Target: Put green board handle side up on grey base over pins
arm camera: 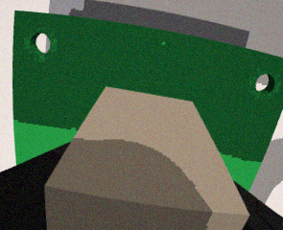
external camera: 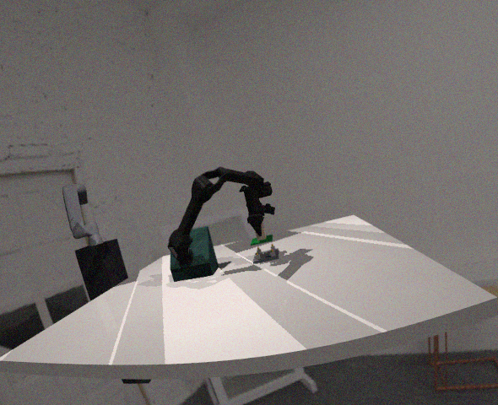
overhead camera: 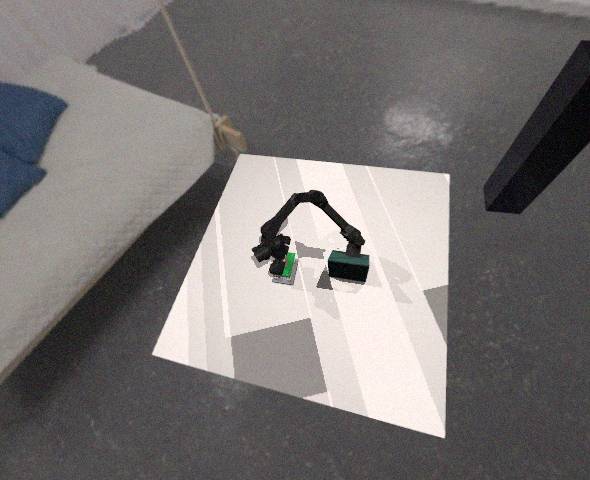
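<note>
Pinching the tan handle, the gripper suspends the green board above the grey base, nearer the counter's bedside edge than its opposite edge.

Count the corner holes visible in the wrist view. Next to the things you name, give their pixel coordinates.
2: one hole (arm camera: pixel 42 43) near the green board's (arm camera: pixel 146 62) upper left corner, one near its upper right. Others may be hidden.

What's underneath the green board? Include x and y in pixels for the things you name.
The grey base (external camera: pixel 265 260) with gold-pinned posts lies below the raised green board (overhead camera: pixel 289 264) (external camera: pixel 262 240) (arm camera: pixel 131 62). Two posts show clearly; the others cannot be made out.
</note>
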`<control>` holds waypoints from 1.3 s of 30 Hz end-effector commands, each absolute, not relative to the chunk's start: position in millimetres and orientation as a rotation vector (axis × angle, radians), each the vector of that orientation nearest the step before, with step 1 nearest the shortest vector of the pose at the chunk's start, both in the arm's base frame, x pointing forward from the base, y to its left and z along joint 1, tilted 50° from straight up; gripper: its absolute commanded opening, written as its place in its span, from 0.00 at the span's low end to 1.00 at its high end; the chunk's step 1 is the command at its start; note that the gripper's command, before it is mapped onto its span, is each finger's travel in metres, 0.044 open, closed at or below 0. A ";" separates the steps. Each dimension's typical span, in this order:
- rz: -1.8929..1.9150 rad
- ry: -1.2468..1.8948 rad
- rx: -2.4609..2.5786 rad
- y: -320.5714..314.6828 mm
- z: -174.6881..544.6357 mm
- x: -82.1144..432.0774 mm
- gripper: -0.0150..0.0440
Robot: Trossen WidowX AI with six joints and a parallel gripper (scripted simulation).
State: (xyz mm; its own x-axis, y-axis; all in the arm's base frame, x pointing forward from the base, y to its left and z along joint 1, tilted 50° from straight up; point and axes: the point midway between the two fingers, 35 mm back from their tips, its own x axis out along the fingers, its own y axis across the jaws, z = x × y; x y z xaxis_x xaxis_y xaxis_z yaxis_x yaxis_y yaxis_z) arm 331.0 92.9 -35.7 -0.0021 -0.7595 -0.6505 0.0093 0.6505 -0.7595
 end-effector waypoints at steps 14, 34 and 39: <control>-0.677 1.460 -0.669 84.3 -50.7 332.8 0.25; -0.684 1.462 -0.659 74.9 -57.2 333.1 0.25; -0.684 1.462 -0.659 72.7 -59.2 333.2 0.25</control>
State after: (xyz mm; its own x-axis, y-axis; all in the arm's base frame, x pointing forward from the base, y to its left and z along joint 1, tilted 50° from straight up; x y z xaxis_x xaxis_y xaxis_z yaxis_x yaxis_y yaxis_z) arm 333.1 73.6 -57.8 -0.0059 -0.7579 -0.6523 0.0158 0.6522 -0.7579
